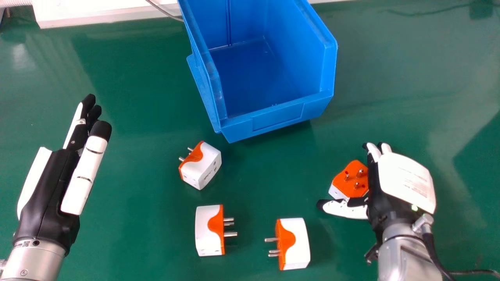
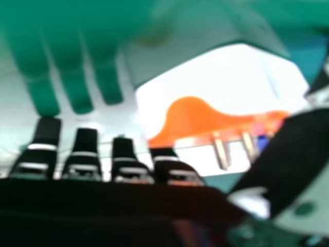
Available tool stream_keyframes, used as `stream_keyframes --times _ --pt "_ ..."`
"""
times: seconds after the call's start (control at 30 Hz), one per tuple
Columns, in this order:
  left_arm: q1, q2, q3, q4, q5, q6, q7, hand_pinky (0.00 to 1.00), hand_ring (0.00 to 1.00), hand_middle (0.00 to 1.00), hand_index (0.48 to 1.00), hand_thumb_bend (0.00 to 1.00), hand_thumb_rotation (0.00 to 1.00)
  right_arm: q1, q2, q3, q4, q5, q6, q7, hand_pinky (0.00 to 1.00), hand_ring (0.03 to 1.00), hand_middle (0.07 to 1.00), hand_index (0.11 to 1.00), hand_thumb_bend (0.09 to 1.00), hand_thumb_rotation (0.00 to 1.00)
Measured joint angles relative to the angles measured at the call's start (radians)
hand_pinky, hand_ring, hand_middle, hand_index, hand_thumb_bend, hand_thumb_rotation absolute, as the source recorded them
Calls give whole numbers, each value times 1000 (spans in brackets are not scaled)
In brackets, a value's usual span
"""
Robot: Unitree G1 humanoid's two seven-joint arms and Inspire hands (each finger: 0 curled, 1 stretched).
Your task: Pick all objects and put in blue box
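Note:
My right hand (image 1: 406, 179) is low over the table at the right, open, its thumb out to the left. An orange-and-white plug adapter (image 1: 351, 180) lies between thumb and fingers, pins up, partly hidden by the hand. The right hand view has this adapter (image 2: 226, 85) beyond the fingertips of the right hand (image 2: 132, 167), not gripped. Three more adapters lie at the middle: one (image 1: 203, 168) nearest the box, one (image 1: 207, 230) with pins pointing right, one (image 1: 297, 244) with pins pointing left. The blue box (image 1: 277, 117) holds nothing visible. My left hand (image 1: 49, 183) is open at the left, fingers straight.
The green table (image 1: 136, 171) extends around the box and adapters. A white surface (image 1: 109, 13) with a thin grey cable (image 1: 162, 10) borders its far left edge. Another cable (image 1: 433, 249) runs beside the right forearm.

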Motion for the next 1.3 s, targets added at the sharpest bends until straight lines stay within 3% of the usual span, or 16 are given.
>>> stream_keyframes --times 0.4,0.7,0.93,1.3 --pt "-2 2 2 -4 0 14 0 1000 1000 1000 1000 547 1000 -35 13 9 -1 2 53 30 822 905 931 873 689 273" --pt "-3 3 5 -4 -1 17 -6 1000 1000 1000 1000 561 1000 -65 4 6 -12 6 80 109 813 891 920 863 658 144" --pt "-4 4 10 -7 -1 33 -10 1000 1000 1000 1000 562 1000 -92 -26 -13 -51 21 115 218 818 891 923 869 650 128" --pt "-4 7 17 -14 -6 34 -19 1000 1000 1000 1000 571 1000 -120 -40 -22 -91 31 177 308 827 891 924 870 628 81"
